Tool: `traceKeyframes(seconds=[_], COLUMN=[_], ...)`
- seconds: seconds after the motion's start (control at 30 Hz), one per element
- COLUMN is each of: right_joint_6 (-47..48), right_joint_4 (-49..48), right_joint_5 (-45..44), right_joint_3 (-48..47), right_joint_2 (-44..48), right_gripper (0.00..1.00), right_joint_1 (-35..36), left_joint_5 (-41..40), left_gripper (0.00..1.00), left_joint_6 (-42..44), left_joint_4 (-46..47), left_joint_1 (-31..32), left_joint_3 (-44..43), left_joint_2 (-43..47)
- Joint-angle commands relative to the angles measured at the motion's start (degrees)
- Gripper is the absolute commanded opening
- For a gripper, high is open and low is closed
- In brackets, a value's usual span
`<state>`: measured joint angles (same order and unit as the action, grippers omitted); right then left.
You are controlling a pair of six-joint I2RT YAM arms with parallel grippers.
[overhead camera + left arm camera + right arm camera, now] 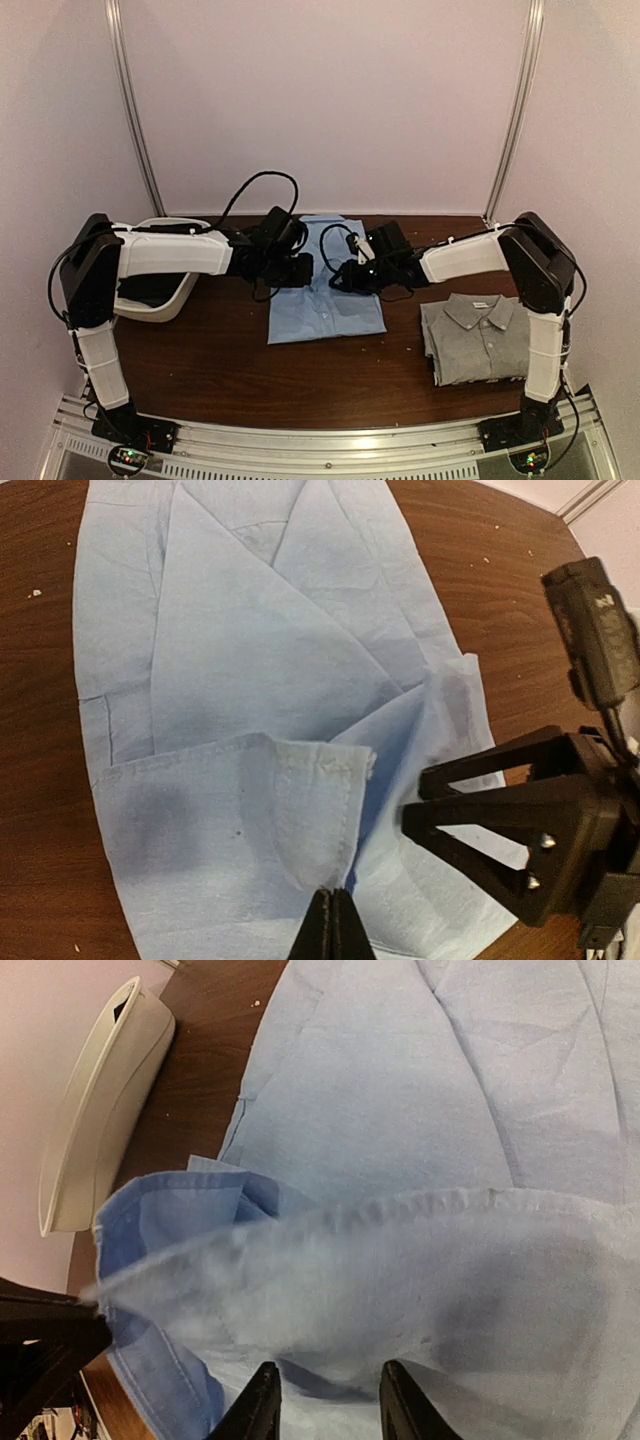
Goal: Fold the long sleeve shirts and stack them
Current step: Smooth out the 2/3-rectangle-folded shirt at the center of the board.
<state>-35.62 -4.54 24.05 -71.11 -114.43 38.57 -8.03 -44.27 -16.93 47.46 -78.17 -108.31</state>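
The light blue shirt (325, 295) lies partly folded at the table's middle back, sleeves folded in over the body (250, 650). My left gripper (303, 268) is shut (337, 910) on a hemmed edge of the shirt and holds it lifted. My right gripper (347, 276) faces it from the right, open (325, 1390), with a raised fold of the blue cloth (380, 1260) just ahead of its fingertips; it also shows in the left wrist view (500, 830). The grey collared shirt (478, 335) lies folded at the right front, away from both grippers.
A white basket (165, 295) stands at the left of the table, under my left arm, and shows in the right wrist view (100, 1110). Dark wood table (200, 360) runs around the shirts. Two metal poles rise at the back.
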Motion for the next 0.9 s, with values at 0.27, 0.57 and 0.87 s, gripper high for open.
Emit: traceKeyframes(seconds=[0.27, 0.57, 0.87], right_joint_6=[-0.12, -2.61, -2.36], right_joint_4=[1.25, -2.14, -1.30], right_joint_5=[2.18, -1.60, -3.25], right_joint_3=[-7.98, -0.30, 5.22], right_joint_2=[-7.00, 3.46, 11.32], right_gripper=[0.51, 0.51, 0.54], right_joint_1=[-0.16, -2.20, -2.29], left_joint_5=[2.33, 3.97, 5.93], left_gripper=[0.00, 0.05, 0.46], left_joint_6=[1.74, 3.85, 4.74], left_joint_4=[4.14, 4.49, 3.82], left_joint_1=[0.33, 0.31, -2.47], left_joint_3=[-1.34, -6.40, -11.41], left_joint_2=[-1.01, -6.66, -12.25])
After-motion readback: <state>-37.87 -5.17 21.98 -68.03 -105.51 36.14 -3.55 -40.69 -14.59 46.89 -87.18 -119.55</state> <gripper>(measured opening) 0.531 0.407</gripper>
